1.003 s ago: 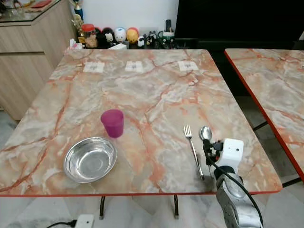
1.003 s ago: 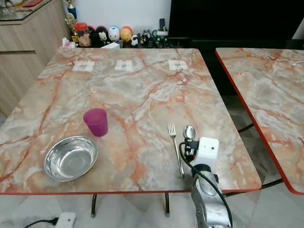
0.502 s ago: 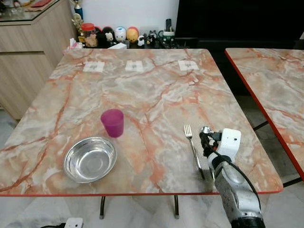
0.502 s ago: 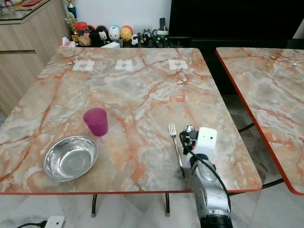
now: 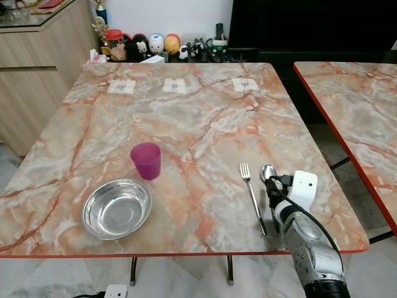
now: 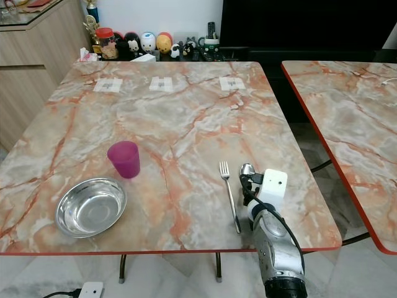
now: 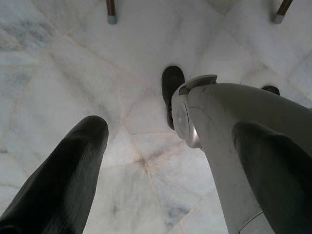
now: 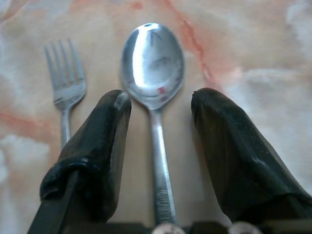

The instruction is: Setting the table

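Note:
A steel spoon [image 8: 152, 63] lies on the marble table [image 5: 205, 118] near its front right corner, with a fork [image 5: 253, 197] just to its left. My right gripper [image 8: 158, 105] is low over the spoon's handle and open, one black finger [image 8: 97, 146] on each side of it, with a gap on both sides. In the eye views the spoon bowl [image 5: 267, 173] peeks out beyond the white wrist block [image 5: 303, 187]. A purple cup [image 5: 146, 160] and a steel bowl [image 5: 116, 208] stand at the front left. My left gripper [image 7: 170, 129] hangs open over the floor.
A second marble table [image 5: 360, 105] stands to the right across a narrow gap. Figurines and jars [image 5: 155, 46] line the far edge, with three paper cards [image 5: 175, 85] on the table before them. A wooden cabinet [image 5: 37, 62] is at the far left.
My right arm pushed forward over the spoon, hiding its bowl, then drew back a little so that it shows again. Spoon, fork, cup and bowl stay put.

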Robot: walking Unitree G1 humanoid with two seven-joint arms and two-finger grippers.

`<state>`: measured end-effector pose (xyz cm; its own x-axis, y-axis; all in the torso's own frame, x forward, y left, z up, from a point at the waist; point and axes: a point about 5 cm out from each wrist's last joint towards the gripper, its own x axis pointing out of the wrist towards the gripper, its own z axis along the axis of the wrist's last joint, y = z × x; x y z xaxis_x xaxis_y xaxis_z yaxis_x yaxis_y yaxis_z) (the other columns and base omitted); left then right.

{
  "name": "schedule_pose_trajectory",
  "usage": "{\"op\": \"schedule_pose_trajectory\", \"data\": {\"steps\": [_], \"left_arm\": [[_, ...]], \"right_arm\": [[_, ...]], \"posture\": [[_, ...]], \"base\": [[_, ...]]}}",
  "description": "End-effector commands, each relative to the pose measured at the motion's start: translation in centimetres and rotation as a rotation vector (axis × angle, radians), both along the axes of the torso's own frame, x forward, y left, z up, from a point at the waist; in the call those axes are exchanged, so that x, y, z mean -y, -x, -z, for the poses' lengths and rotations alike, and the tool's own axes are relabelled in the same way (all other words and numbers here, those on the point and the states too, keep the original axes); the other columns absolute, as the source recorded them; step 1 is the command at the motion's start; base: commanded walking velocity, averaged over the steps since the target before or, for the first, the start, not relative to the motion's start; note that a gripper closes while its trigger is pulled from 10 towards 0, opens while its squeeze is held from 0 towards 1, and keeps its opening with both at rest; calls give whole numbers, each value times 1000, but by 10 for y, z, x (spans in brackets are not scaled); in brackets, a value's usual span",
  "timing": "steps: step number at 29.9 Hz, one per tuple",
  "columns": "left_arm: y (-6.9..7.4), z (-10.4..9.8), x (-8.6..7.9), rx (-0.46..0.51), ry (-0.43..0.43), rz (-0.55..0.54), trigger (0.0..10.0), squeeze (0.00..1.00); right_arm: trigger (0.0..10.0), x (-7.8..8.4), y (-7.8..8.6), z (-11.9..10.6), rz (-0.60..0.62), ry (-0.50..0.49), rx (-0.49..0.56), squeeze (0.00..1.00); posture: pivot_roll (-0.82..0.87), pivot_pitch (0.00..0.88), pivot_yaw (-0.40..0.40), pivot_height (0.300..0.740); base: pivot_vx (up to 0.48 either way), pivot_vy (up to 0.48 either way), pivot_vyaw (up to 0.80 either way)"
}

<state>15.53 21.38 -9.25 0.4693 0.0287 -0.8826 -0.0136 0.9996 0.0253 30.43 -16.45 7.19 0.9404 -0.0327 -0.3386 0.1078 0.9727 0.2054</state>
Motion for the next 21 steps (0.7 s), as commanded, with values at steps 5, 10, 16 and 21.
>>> {"op": "schedule_pose_trajectory", "data": {"steps": [5, 10, 16, 21], "left_arm": [[3, -3, -20, -20, -16, 12, 10000, 0], [6, -10, -44, -18, -30, -2, 10000, 0], [13, -13, -62, -25, -39, -11, 10000, 0], [15, -11, -56, -30, -33, -7, 10000, 0]], "right_arm": [[10000, 0, -1, 5, -9, -11, -36, 0], [9882, 1, 0, 8, -7, -9, -68, 0], [0, 2, 3, 15, -6, -13, -95, 0], [0, 2, 3, 15, -9, -18, -98, 0]], "posture": [[19, 69, -27, 740], [22, 71, -28, 740], [21, 71, -27, 740], [21, 70, -28, 740]], "base": [[0, 0, 0], [0, 0, 0], [0, 0, 0], [0, 0, 0]]}}
